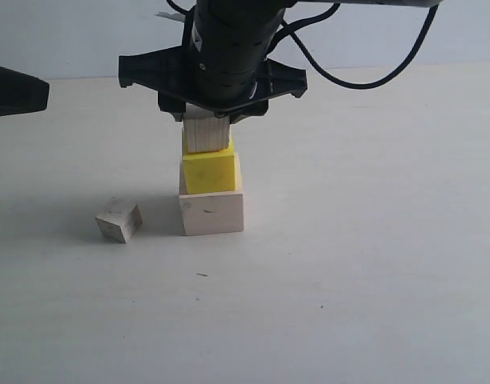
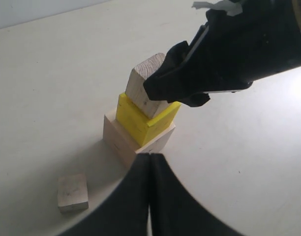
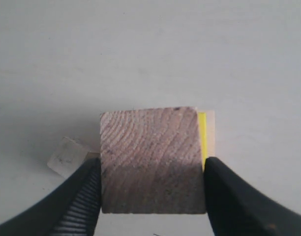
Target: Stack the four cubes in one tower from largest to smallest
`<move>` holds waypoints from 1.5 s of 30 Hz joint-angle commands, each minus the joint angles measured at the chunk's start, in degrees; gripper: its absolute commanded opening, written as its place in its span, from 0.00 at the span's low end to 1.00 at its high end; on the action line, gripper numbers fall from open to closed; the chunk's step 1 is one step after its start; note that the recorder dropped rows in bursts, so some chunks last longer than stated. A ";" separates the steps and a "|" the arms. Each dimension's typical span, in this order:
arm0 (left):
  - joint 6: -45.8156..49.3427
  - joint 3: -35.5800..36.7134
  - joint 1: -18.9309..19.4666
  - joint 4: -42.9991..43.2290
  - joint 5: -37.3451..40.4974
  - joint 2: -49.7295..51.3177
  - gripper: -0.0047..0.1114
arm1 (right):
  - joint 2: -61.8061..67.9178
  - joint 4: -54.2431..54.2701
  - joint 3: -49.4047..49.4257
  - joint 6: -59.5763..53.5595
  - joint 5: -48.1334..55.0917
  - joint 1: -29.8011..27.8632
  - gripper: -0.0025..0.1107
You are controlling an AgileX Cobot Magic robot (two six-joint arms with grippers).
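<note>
Medium bare-wood cube (image 1: 206, 134) atop bright yellow cube (image 1: 210, 172), atop large pale wooden cube (image 1: 213, 212).
Our right claw (image 3: 151, 172) grasps it; left claw (image 2: 149, 162) clenched, empty; small bare-wood cube (image 1: 118, 221) at the stack's eight o'clock.

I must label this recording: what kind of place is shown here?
Probably a robot test bench in a lab: a plain pale table, a blank wall behind, and a tower of cubes whose top cube the right hand grips.
</note>
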 commanded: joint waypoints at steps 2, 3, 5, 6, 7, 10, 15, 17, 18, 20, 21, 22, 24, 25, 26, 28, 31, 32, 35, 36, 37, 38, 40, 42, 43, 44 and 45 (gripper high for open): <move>-0.15 0.06 -0.37 -0.76 0.38 0.07 0.04 | 0.03 -0.37 -0.41 -0.09 -0.63 0.08 0.02; -0.15 0.06 -0.37 -0.76 0.38 0.07 0.04 | 0.03 -0.37 -0.41 -0.09 -0.63 0.08 0.02; -0.15 0.06 -0.37 -0.76 0.38 0.07 0.04 | 0.03 -0.24 -0.41 -0.09 -0.64 0.08 0.02; -0.15 0.06 -0.37 -0.76 0.38 0.07 0.04 | 0.03 -0.24 -0.41 -0.09 -0.64 0.08 0.02; -0.15 0.06 -0.37 -0.76 0.38 0.07 0.04 | 0.03 -0.24 -0.41 -0.09 -0.75 0.08 0.02; -0.15 0.06 -0.37 -0.76 0.38 0.07 0.04 | 0.03 -0.13 -0.41 -0.09 -0.75 0.08 0.02; -0.15 0.06 -0.37 -0.76 0.38 0.07 0.04 | 0.03 -0.15 -0.41 -0.09 -0.75 0.08 0.10; -0.15 0.06 -0.37 -0.76 0.38 0.07 0.04 | 0.03 -0.15 -0.41 -0.09 -0.75 0.08 0.18; -0.15 0.06 -0.37 -0.76 0.38 0.07 0.04 | 0.03 -0.15 -0.41 -0.09 -0.75 0.08 0.22; -0.15 0.06 -0.37 -0.76 0.38 0.07 0.04 | 0.03 -0.15 -0.41 -0.09 -0.75 0.08 0.31; -0.15 0.06 -0.37 -0.76 0.38 0.07 0.04 | 0.03 0.04 -0.41 -0.09 -0.75 0.08 0.36; -0.15 0.06 -0.37 -0.76 0.38 0.07 0.04 | 0.03 0.44 -0.41 -0.09 -0.75 0.08 0.40; -0.15 0.06 -0.37 -0.76 0.38 0.07 0.04 | 0.03 0.45 -0.41 -0.09 -0.75 0.08 0.48; -0.15 0.06 -0.37 -0.76 0.38 0.07 0.04 | 0.03 0.55 -0.41 -0.09 -0.75 0.08 0.51; -0.15 0.06 -0.37 -0.76 0.38 0.07 0.04 | 0.03 0.69 -0.41 -0.09 -0.75 0.08 0.55; -0.15 0.06 -0.37 -0.76 0.38 0.07 0.04 | 0.03 0.69 -0.41 -0.09 -0.75 0.08 0.59; -0.15 0.06 -0.37 -0.76 0.38 0.07 0.04 | 0.03 0.69 -0.41 -0.09 -0.75 0.08 0.64; -0.15 0.06 -0.37 -0.76 0.38 0.07 0.04 | 0.03 0.69 -0.41 -0.09 -0.75 0.08 0.65; -0.15 0.06 -0.37 -0.76 0.38 0.07 0.04 | 0.03 0.69 -0.41 -0.09 -0.75 0.08 0.66; -0.15 0.06 -0.37 -0.76 0.38 0.07 0.04 | 0.03 0.69 -0.41 -0.09 -0.75 0.08 0.66; -0.15 0.06 -0.37 -0.76 0.38 0.07 0.04 | 0.03 0.69 -0.41 0.01 -0.75 0.08 0.66; -0.15 0.06 -0.37 -0.76 0.38 0.07 0.04 | 0.03 0.69 -0.41 0.30 -0.75 0.08 0.66; -0.15 0.06 -0.37 -0.76 0.38 0.07 0.04 | 0.03 0.46 -0.41 0.78 -0.75 0.08 0.66; -0.15 0.06 -0.37 -0.76 0.44 0.07 0.04 | 0.03 0.33 -0.41 1.72 -1.15 0.08 0.66; -0.15 0.06 -0.37 -0.89 0.53 0.07 0.04 | 0.03 -0.07 -0.41 2.11 -1.44 0.08 0.66; -0.15 0.06 -0.37 -0.90 0.59 0.07 0.04 | 0.03 -0.47 -0.41 2.40 -1.52 0.08 0.66; -0.15 0.06 -0.37 -0.90 0.59 0.07 0.04 | 0.03 -1.11 -0.41 2.66 -1.70 0.08 0.66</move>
